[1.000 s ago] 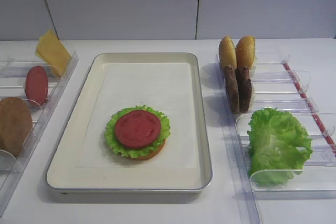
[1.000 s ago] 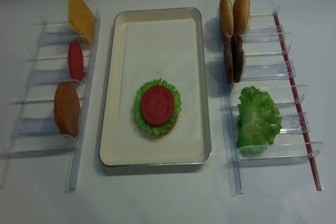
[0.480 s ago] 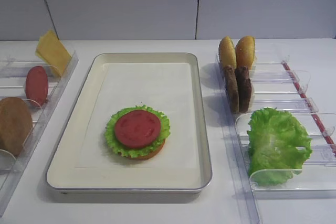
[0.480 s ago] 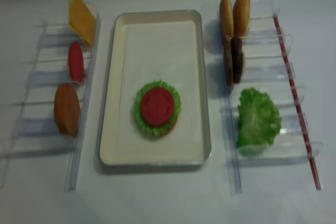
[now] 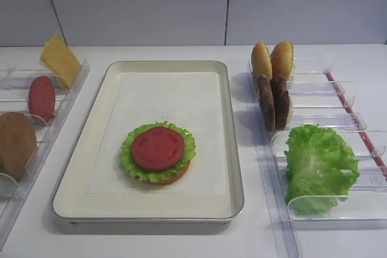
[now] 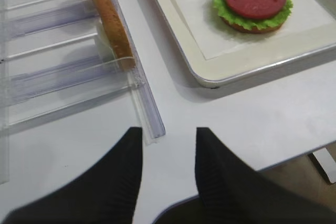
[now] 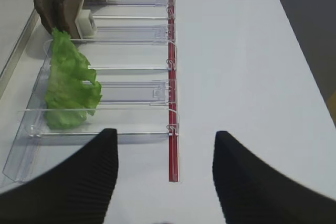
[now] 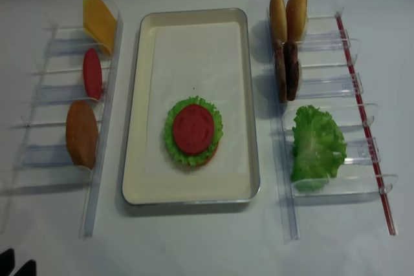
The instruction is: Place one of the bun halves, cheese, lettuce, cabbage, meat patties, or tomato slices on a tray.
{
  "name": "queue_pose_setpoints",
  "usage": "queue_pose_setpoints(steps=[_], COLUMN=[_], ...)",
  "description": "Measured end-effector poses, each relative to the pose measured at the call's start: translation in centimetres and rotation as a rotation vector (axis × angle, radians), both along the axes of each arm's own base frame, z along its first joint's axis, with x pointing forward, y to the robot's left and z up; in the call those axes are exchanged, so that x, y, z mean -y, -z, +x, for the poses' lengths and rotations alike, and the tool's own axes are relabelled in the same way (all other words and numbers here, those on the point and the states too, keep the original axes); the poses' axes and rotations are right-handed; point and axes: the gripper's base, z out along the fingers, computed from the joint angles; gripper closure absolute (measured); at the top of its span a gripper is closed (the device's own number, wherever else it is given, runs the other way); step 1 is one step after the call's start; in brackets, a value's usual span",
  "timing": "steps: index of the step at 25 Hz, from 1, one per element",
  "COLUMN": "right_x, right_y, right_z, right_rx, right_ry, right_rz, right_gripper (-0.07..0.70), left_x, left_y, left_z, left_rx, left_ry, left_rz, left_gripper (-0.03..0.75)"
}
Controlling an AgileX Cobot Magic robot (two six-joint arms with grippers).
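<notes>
Only the left hand is shifting; both hands, left hand [image 6: 168, 174] and right hand [image 7: 165, 174], are hanging spread, while stiff meat patties [image 5: 273, 101] are inviting edge pinching.

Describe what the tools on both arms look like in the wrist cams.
Both look alike: the right tool and the left tool each have two matte black fingers with finely ribbed surfaces, broad at the base and tapering to blunt tips. No cables, markings or arm links are visible.

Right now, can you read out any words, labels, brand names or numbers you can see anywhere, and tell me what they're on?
None: no readable text on the tray, the food or the clear racks.
The red strip along the right rack shows no markings.
</notes>
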Motion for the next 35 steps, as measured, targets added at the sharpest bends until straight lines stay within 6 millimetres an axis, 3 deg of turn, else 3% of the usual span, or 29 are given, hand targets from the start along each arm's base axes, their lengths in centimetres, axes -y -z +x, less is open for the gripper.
queue_pose_setpoints(steps=[7,14,35], right_x=[0.00,0.00,0.00], right_y=[0.00,0.00,0.00], right_z=[0.00,0.00,0.00], right_rx=[0.000,0.000,0.000], right_ry=[0.000,0.000,0.000], right_rz=[0.000,0.000,0.000], right_gripper=[0.193,0.193,0.193], left_x=[-0.12,0.07,0.07], left_y=[-0.05,-0.05,-0.05], left_z=[0.06,0.01,0.01], left_rx=[0.005,0.006,0.006], left_ry=[-0.042,-0.201,-0.204], left_rz=[-0.005,-0.006,-0.008], left_gripper=[0.487,0.487,0.487])
